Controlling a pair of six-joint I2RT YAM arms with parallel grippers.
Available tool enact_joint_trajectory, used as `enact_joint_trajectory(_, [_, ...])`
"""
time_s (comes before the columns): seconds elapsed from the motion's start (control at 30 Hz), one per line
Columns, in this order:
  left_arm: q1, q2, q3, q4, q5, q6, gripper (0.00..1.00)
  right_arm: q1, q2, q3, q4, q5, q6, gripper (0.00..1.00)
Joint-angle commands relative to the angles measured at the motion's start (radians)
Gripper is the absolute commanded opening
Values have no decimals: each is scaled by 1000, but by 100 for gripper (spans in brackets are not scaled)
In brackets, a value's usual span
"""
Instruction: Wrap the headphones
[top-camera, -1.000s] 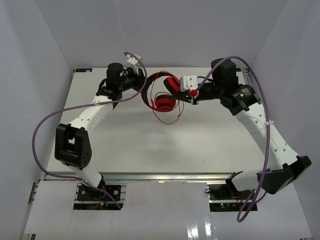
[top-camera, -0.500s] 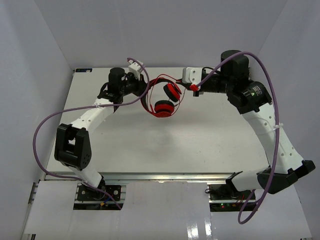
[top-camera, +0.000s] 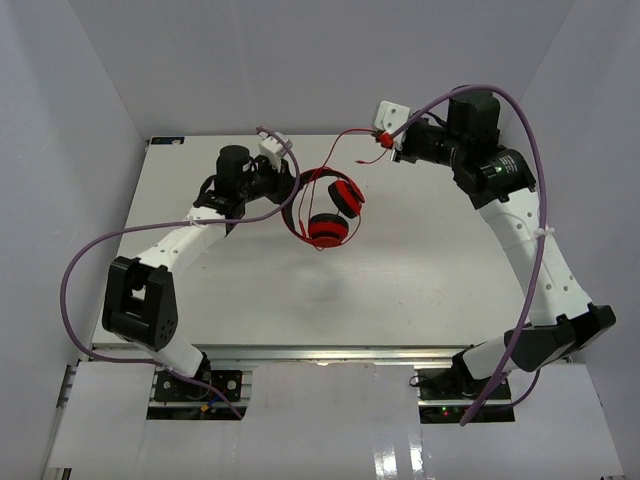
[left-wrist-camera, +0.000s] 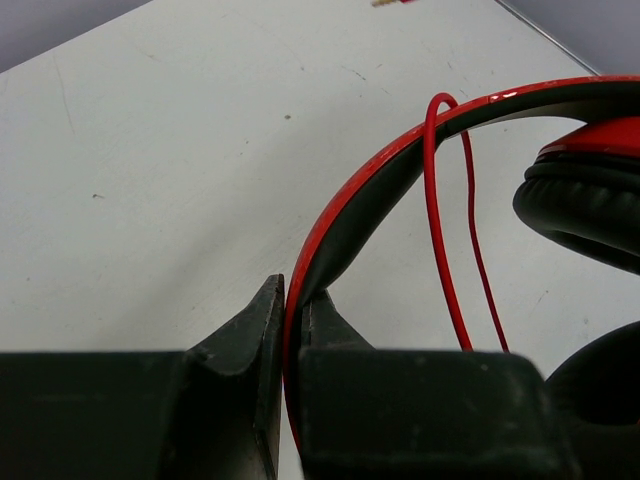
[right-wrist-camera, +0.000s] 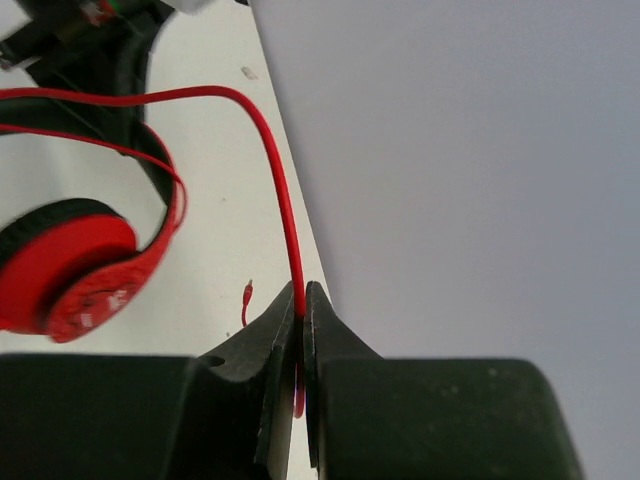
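The red headphones (top-camera: 327, 229) hang above the table's back middle. My left gripper (top-camera: 287, 183) is shut on the red-and-black headband (left-wrist-camera: 400, 170), which stands between its jaws (left-wrist-camera: 288, 300). Thin red cable loops (left-wrist-camera: 440, 230) lie over the band beside a black ear pad (left-wrist-camera: 585, 200). My right gripper (top-camera: 386, 142) is raised near the back wall, shut on the red cable (right-wrist-camera: 278, 170), which runs from its jaws (right-wrist-camera: 300, 300) to the headband. The plug (right-wrist-camera: 247, 295) dangles below it. A red ear cup (right-wrist-camera: 70, 265) shows at lower left.
The white table (top-camera: 250, 280) is boxed in by grey walls at the back and both sides. The back wall (right-wrist-camera: 450, 150) is close to my right gripper. Purple arm cables (top-camera: 100, 240) loop beside both arms.
My right gripper has lifted and moved back toward the wall with the cable, drawing it up and away from the headphones. The headphones and left gripper shifted slightly.
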Motion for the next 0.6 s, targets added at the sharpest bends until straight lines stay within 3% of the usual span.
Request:
enact_joint_trajectory(0.0, [0,-135,-17,62,85,-18,0,-45,47,13,112,37,75,8])
enact_joint_trajectory(0.57, [-4,-302,31,89,182,-133,0,-167,217,-105,235,-58,331,8])
